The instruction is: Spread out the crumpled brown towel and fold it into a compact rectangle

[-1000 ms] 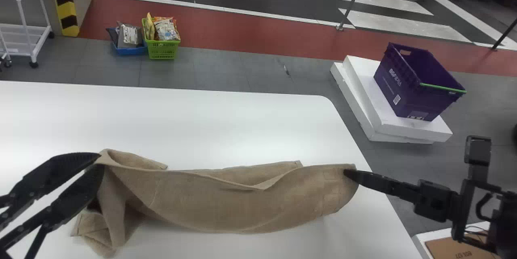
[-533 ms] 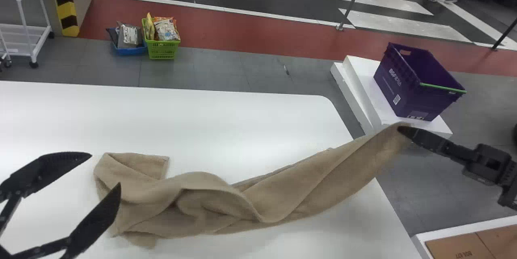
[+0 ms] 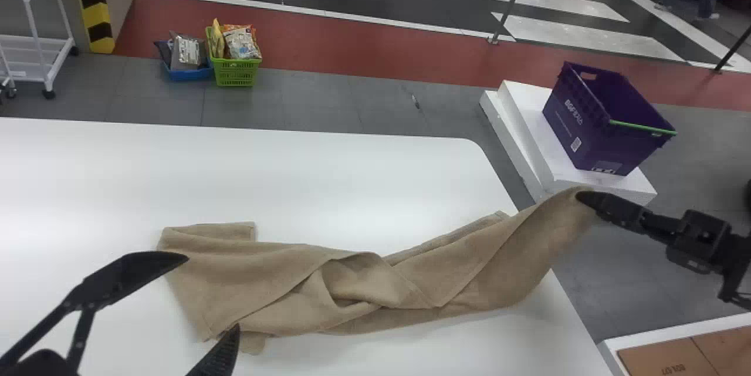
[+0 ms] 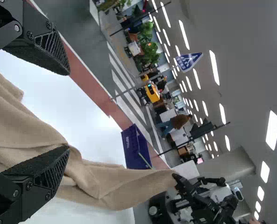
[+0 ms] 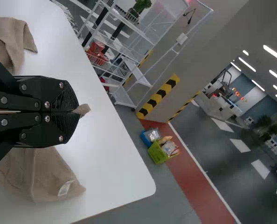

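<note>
The brown towel (image 3: 410,282) lies bunched and twisted across the table, its right end raised past the table's right edge. My right gripper (image 3: 581,195) holds that raised end; in the right wrist view the right gripper (image 5: 75,112) is closed on the towel (image 5: 82,110), a small tip of cloth poking out beyond the fingers. At the towel's left end, my left gripper (image 3: 211,292) stands wide open, one finger near the cloth's left edge. In the left wrist view, the left gripper (image 4: 67,112) has its fingers well apart, with the towel (image 4: 106,186) stretching off toward the right gripper.
The white table (image 3: 264,176) ends at a right edge under the lifted cloth. Beyond it, a purple crate (image 3: 598,124) stands on white slabs (image 3: 528,147) on the floor. A cardboard box (image 3: 669,355) is at the lower right.
The left gripper has opened, let go of the towel's left end and come nearer and to the right. The right gripper has carried its end rightward and up, dragging the cloth right.
</note>
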Tool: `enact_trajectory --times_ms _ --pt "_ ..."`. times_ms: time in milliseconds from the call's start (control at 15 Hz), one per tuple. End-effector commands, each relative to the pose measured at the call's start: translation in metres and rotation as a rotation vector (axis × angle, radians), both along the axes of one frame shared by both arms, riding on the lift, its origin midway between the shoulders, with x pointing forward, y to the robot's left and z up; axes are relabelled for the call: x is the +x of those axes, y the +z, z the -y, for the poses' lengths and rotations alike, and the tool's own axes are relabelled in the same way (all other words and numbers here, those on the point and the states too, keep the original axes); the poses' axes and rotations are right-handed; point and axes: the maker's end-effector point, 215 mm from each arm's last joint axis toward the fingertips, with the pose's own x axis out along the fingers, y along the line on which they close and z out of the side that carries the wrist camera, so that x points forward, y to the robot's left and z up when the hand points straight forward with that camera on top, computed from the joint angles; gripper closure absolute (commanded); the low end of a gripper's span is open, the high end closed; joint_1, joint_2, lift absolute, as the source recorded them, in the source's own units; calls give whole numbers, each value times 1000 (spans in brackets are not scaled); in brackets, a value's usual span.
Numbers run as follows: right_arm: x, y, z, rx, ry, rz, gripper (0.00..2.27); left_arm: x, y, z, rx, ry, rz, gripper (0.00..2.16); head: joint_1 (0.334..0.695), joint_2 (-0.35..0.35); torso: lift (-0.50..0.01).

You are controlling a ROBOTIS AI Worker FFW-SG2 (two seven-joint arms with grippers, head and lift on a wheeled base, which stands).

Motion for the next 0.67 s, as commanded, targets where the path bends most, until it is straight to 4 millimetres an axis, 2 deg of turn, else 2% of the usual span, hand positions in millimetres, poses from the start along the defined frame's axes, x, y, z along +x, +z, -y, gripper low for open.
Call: enact_trajectory --times_ms 0,67,133,267,333,400,600 --pt "-1 -21 -9 -13 3 -26 1261 -3 -22 34 42 -42 -26 329 695 -350 -127" --pt "-3 -25 -13 -1 6 -31 1261 1 -35 42 68 -42 -45 404 695 -350 -127" --pt "-3 -26 -16 2 10 -29 1261 8 -56 41 106 -20 -100 542 695 -350 -127" --pt "-7 -27 -22 14 15 -35 1261 22 -100 37 194 36 -207 549 695 -350 -127" --pt "-9 -28 -24 22 15 -41 1261 28 -113 35 221 55 -243 549 695 -350 -127" --pt "-10 -27 -28 28 18 -42 1261 35 -124 31 238 82 -282 549 695 -350 -127" --pt "-13 -25 -35 38 22 -38 1261 48 -136 27 289 127 -315 549 695 -350 -127"
